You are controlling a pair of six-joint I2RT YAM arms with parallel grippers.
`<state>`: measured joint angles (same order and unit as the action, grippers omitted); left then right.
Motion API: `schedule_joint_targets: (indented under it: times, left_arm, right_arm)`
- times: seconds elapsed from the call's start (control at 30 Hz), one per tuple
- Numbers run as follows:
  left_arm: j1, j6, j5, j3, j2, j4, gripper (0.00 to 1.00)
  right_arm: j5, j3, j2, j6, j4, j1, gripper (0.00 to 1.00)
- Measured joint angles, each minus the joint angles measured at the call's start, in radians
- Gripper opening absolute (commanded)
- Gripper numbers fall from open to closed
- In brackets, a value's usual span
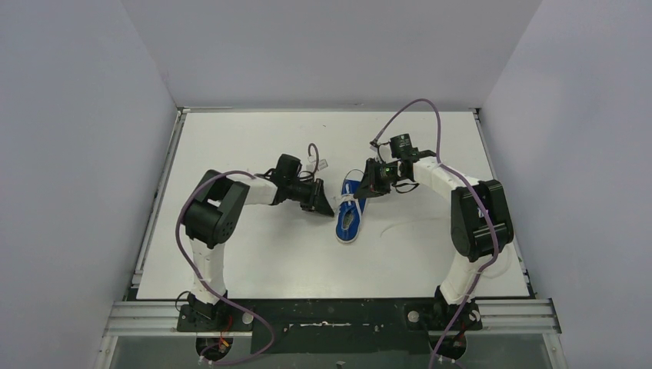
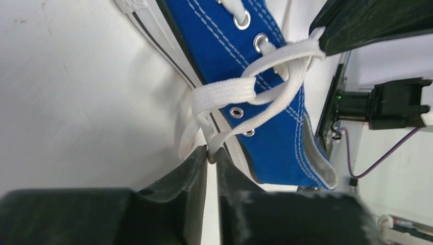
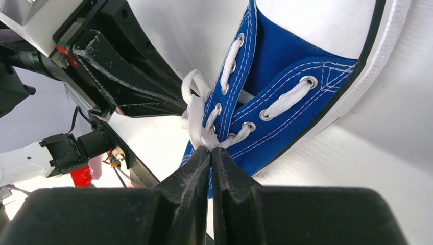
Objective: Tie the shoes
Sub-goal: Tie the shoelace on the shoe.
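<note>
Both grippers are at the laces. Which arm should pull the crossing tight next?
Likely left: the left gripper pinches a slack lace strand beside the shoe; the right gripper clamps lace close at the eyelets, better as anchor.

The left arm (image 1: 219, 211) and the right arm (image 1: 478, 219) are each built of white tubular links joined by bulky black housings, and each stands on a black base plate (image 1: 201, 315). A purple cable (image 1: 181, 219) loops out behind the left gripper (image 1: 323, 206). A second purple cable (image 1: 421, 101) arcs high behind the right gripper (image 1: 367, 184). A small green light (image 1: 390, 164) glows just behind that pincer. Seen close, the fingers (image 2: 178, 189) are matte black wedges tapering to thin tips, with scuffed, scratched faces.
</note>
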<state>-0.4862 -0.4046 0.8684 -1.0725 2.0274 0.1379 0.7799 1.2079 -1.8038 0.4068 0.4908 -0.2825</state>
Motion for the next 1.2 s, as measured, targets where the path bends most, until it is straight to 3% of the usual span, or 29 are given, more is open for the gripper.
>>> schedule_joint_targets:
  times: [0.6, 0.7, 0.77, 0.93, 1.1, 1.2]
  left_arm:
    - [0.024, 0.076, -0.018, -0.002, -0.201, -0.172, 0.0]
    - [0.021, 0.074, -0.009, -0.002, -0.201, -0.18, 0.0]
    - [0.016, 0.071, 0.001, -0.002, -0.201, -0.185, 0.0]
    - [-0.01, 0.066, 0.023, -0.002, -0.2, -0.195, 0.0]
    - [-0.022, 0.065, 0.031, -0.002, -0.2, -0.196, 0.0]
    - [-0.022, 0.065, 0.031, -0.002, -0.2, -0.197, 0.0]
  right_arm:
    - [-0.052, 0.0, 0.051, -0.013, 0.035, -0.001, 0.14]
    - [-0.066, 0.0, 0.051, -0.012, 0.033, -0.003, 0.09]
    - [-0.082, 0.0, 0.052, -0.004, 0.027, -0.008, 0.0]
    - [-0.12, -0.001, 0.052, 0.045, -0.034, -0.022, 0.0]
    - [-0.106, -0.004, 0.052, 0.06, -0.08, -0.021, 0.25]
    - [-0.095, -0.009, 0.052, 0.058, -0.086, -0.004, 0.27]
